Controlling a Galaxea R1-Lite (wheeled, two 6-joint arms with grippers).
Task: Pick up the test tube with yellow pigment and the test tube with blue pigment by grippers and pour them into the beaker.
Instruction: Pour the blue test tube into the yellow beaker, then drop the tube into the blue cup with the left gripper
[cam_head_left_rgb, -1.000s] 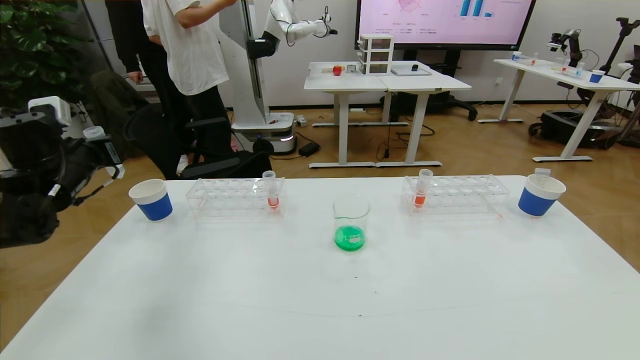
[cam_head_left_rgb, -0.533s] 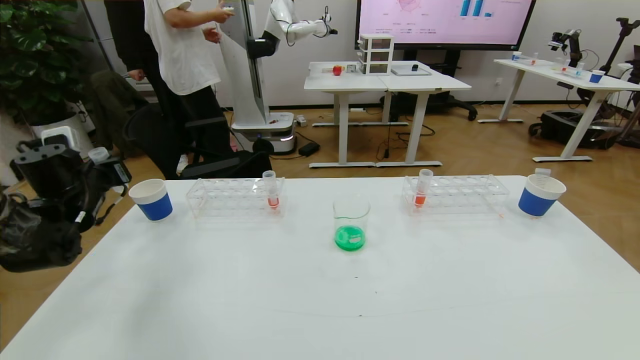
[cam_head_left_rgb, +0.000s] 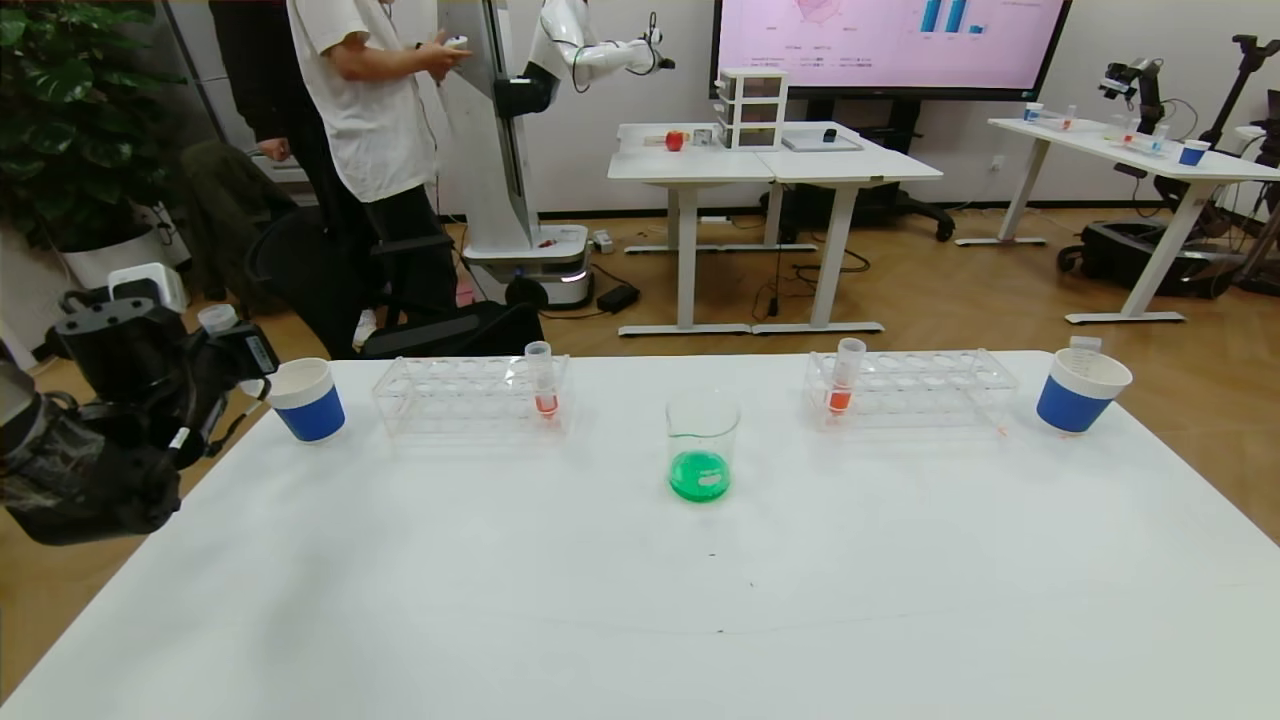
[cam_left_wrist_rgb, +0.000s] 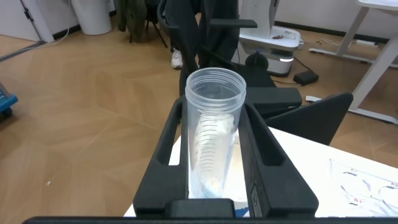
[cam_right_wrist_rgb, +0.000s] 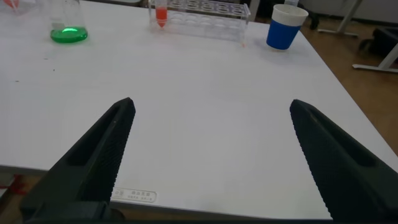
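My left gripper is off the table's left edge, right beside the left blue-banded paper cup. It is shut on a clear, nearly empty test tube, held upright. In the left wrist view the tube stands between the fingers of the left gripper; I cannot tell its pigment colour. The beaker stands mid-table with green liquid in it. My right gripper is open and empty above the near right part of the table; the head view does not show it.
Two clear racks each hold a tube of orange-red liquid. The right blue-banded cup has a clear tube standing in it. A person and another robot stand behind the table.
My left gripper has moved right and slightly down with the tube, closing in on the left paper cup. Nothing on the table has moved.
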